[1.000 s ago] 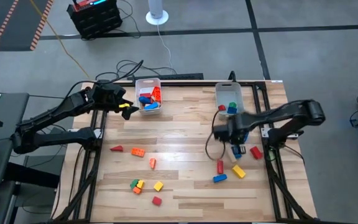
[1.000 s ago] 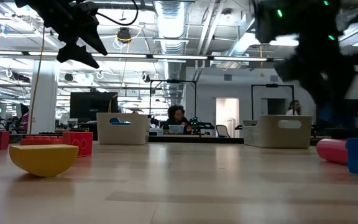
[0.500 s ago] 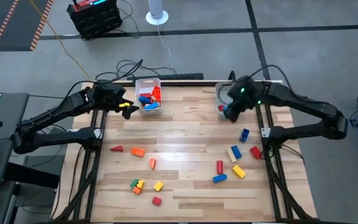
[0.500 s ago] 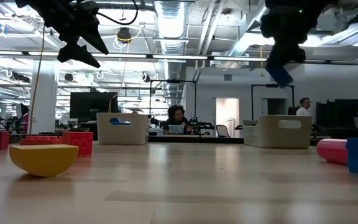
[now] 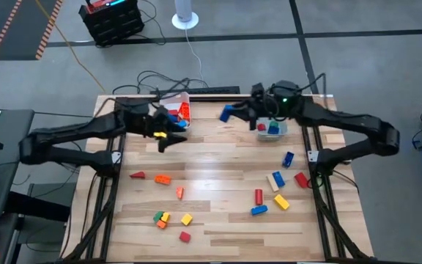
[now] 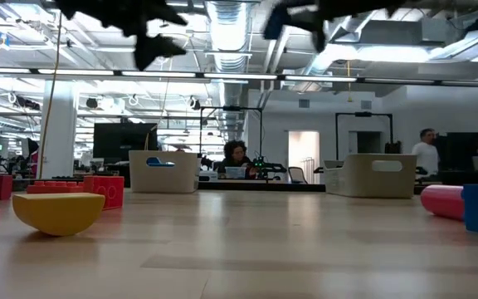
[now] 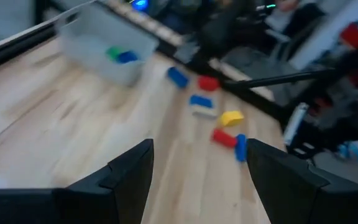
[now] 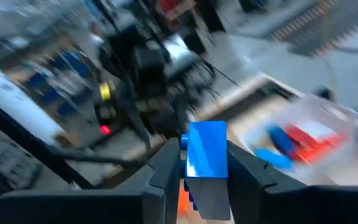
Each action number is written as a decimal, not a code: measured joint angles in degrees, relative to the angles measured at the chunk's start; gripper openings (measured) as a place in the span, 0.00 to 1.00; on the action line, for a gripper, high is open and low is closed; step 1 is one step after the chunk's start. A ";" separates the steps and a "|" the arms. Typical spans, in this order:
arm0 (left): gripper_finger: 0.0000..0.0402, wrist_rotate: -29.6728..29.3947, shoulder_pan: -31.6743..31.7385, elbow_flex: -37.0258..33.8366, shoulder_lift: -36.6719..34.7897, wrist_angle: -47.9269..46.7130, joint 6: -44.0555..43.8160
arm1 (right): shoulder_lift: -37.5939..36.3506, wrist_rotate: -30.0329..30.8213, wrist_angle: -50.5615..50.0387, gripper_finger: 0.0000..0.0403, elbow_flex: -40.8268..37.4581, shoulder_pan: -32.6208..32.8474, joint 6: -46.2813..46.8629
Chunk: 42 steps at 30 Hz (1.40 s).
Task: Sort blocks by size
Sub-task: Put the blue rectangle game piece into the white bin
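My right gripper (image 5: 231,114) is shut on a blue block (image 8: 206,152) and is raised over the table's far part, between the two clear bins. My left gripper (image 5: 164,136) is open and empty (image 7: 197,180), in the air just near of the left bin (image 5: 177,111), which holds blue and red blocks (image 8: 291,142). The right bin (image 5: 270,126) holds blue, green and red blocks. Several loose blocks lie flat on the table: a red one (image 5: 137,175), an orange one (image 5: 163,179), a yellow one (image 5: 187,218) and a blue one (image 5: 258,210). My right gripper pinches the blue block between its two fingers, on two opposite sides (image 8: 190,163). The fingers (image 8: 165,168) point toward the table's left, roughly level. The block sticks out past the fingertips and is lifted clear of the table.
More blocks lie at the near right: a blue one (image 5: 289,158), a red one (image 5: 301,179) and a yellow one (image 5: 281,202). A green, yellow and orange cluster (image 5: 160,218) and a red block (image 5: 184,236) lie at the near left. People show in the room beyond the table (image 6: 426,154).
My right gripper has carried the blue block up from the loose blocks at the near right, over the right bin, then toward the table's left along the far edge. My left gripper has moved from left of the left bin toward the table's right, to just near of that bin.
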 joint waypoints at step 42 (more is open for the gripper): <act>0.22 -11.16 -6.66 0.05 8.17 26.18 2.17 | 16.54 1.39 16.05 0.53 8.79 8.93 4.17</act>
